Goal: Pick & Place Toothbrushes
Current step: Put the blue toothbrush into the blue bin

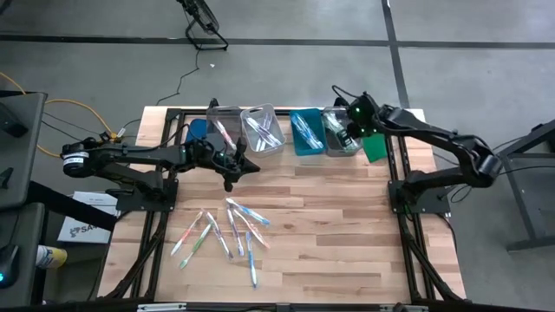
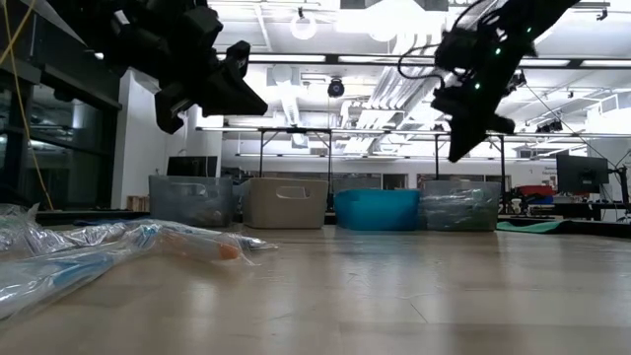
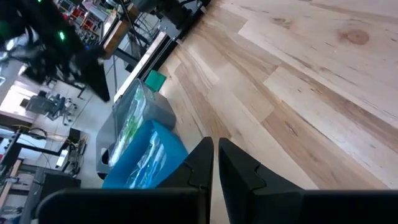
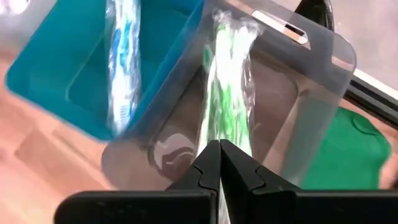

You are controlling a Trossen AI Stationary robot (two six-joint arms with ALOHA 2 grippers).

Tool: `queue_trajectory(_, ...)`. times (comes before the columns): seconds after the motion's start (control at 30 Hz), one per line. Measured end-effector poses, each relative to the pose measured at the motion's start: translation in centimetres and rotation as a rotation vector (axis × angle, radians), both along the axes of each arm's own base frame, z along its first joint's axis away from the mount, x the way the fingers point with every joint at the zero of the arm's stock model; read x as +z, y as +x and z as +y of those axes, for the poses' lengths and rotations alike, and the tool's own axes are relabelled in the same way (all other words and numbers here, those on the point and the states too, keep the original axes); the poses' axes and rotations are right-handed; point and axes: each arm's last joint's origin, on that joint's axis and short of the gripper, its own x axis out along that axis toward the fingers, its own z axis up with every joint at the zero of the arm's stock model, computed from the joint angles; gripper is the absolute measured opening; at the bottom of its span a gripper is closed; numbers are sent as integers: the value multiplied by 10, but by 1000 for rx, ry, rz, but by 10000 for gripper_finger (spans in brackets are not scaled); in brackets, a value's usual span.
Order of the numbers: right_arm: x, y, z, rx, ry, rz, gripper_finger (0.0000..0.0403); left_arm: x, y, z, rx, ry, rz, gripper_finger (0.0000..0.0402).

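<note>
Several wrapped toothbrushes point(image 1: 227, 230) lie scattered flat on the wooden table near its front; in the low view they point(image 2: 118, 247) fill the near left. My left gripper point(image 1: 251, 166) point(image 3: 214, 163) hovers shut and empty above bare wood, between that pile and the row of bins. My right gripper point(image 1: 344, 137) point(image 4: 219, 163) hangs shut above the rightmost clear bin point(image 4: 280, 93), where green-accented toothbrushes point(image 4: 227, 87) lie. Blue-accented ones point(image 4: 121, 62) lie in the teal bin point(image 1: 307, 132).
Four bins stand in a row along the far edge: a grey-clear one point(image 1: 224, 130), a clear one point(image 1: 262, 128), the teal one and the rightmost clear one point(image 1: 341, 137). A green pad point(image 1: 375, 147) lies to the right of them. Bare wood spreads at the table's right and front.
</note>
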Motion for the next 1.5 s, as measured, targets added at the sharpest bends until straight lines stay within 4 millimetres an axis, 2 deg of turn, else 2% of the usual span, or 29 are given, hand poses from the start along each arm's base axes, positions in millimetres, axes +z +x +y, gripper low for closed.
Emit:
queue_trajectory(0.33,24,17,73,158,-133,-4,2,-4,-2,1,44,-19,44,21)
queue_trajectory(0.43,21,21,101,208,-173,-31,2,-6,-3,0,45,-27,68,21)
queue_trajectory(0.6,-2,20,150,300,-129,-112,2,-12,-6,0,50,-50,141,21)
queue_trajectory(0.73,-2,20,188,376,-143,-198,2,-16,-8,-1,71,-99,182,21)
queue_trajectory(0.9,-1,16,222,465,-178,-263,2,-20,-10,-1,100,-172,227,25)
queue_trajectory(1.07,2,11,241,524,-219,-307,2,-25,-13,-3,123,-246,284,49)
queue_trajectory(1.23,2,8,247,534,-220,-326,2,-30,-17,-6,85,-306,356,110)
queue_trajectory(1.37,2,7,250,530,-204,-337,2,-31,-16,-16,32,-309,372,159)
queue_trajectory(1.5,2,6,251,531,-208,-339,2,-31,-14,-30,2,-271,383,178)
